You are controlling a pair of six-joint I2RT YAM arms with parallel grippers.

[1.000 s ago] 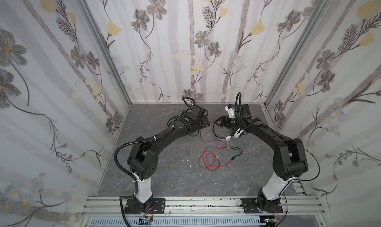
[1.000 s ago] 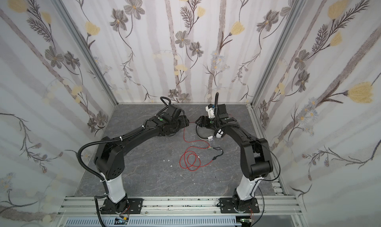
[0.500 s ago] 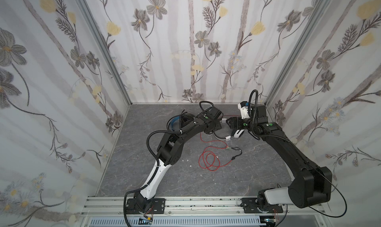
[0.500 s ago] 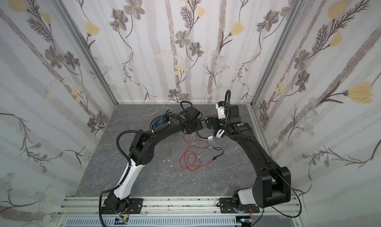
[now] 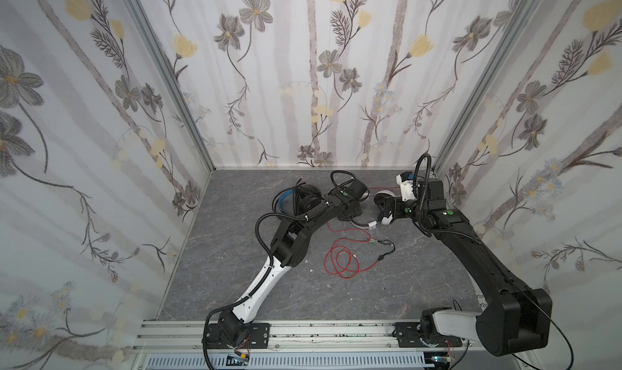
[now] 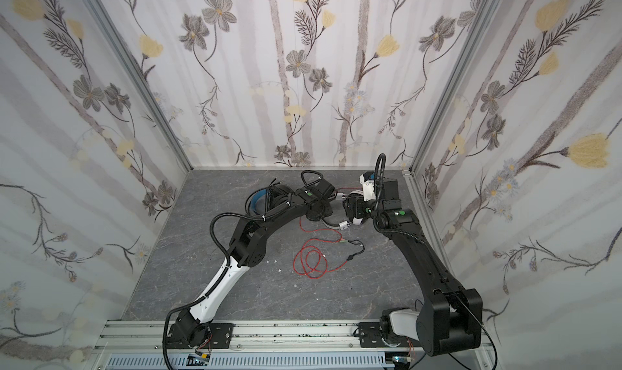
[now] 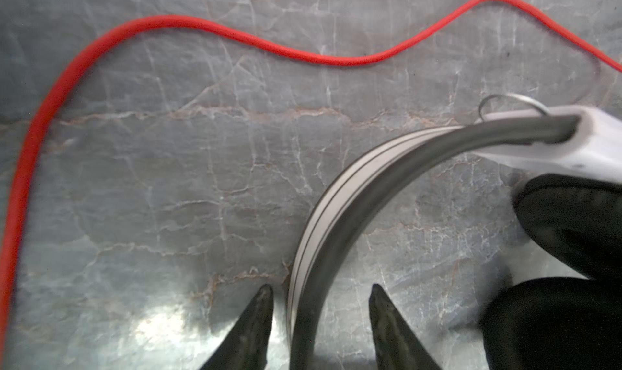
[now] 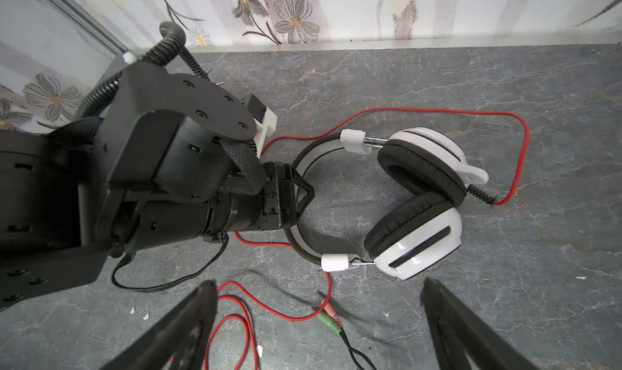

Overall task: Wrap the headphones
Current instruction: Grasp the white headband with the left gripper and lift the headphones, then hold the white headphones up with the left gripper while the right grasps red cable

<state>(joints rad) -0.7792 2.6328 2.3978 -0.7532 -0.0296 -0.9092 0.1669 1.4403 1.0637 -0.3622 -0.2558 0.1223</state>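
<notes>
**The left gripper [image 7: 319,287] straddles the headband [image 7: 353,190]; the right gripper [image 8: 318,282] is spread wide**

The left gripper's fingers [image 7: 252,324] sit either side of the headband of the white headphones [image 8: 417,196], a gap on each side, not clamped. The right gripper hangs wide apart and empty above the table [image 5: 229,257]. That pair lies at the table's back, its red cable [image 8: 437,111] looping loose toward the front. The black headphones [image 5: 304,196] lie left of it.

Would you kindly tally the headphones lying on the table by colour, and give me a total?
White headphones: 1
Black headphones: 1
Total: 2
</notes>
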